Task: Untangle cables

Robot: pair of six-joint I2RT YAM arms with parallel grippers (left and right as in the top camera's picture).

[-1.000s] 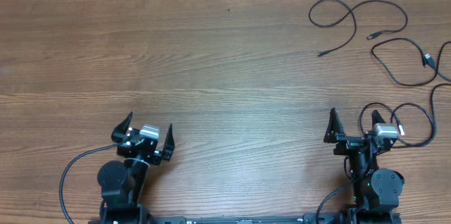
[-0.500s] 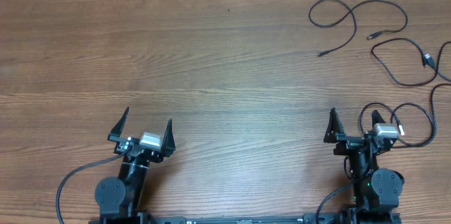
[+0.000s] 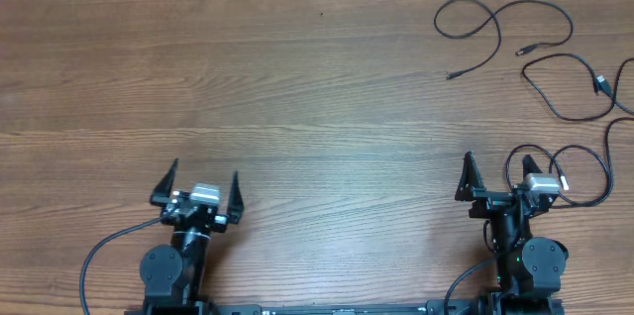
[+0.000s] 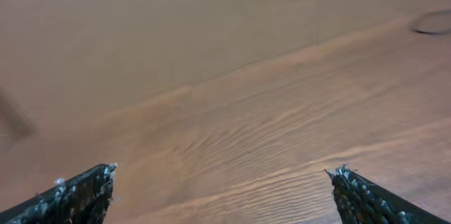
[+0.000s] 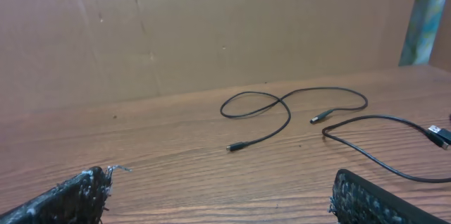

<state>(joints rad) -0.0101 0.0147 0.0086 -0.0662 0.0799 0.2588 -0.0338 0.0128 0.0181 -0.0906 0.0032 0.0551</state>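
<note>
Three thin black cables lie apart at the table's far right. One looped cable (image 3: 503,14) shows in the right wrist view (image 5: 285,101) with its plug ends on the wood. A second cable (image 3: 561,109) with a silvery plug lies right of it, also in the right wrist view (image 5: 380,152). A third cable (image 3: 606,161) runs down the right edge and loops beside my right gripper (image 3: 495,171). That gripper (image 5: 222,178) is open and empty. My left gripper (image 3: 196,182) is open and empty over bare wood (image 4: 224,173), far from the cables.
The wooden table (image 3: 297,87) spreads wide to the left and middle. A brown cardboard wall (image 5: 211,27) stands behind the table's far edge. Thick black wires run from both arm bases at the near edge. A blurred cable loop (image 4: 433,23) shows far off in the left wrist view.
My left gripper has turned a little and shifted slightly. The right arm and the cables have not moved.
</note>
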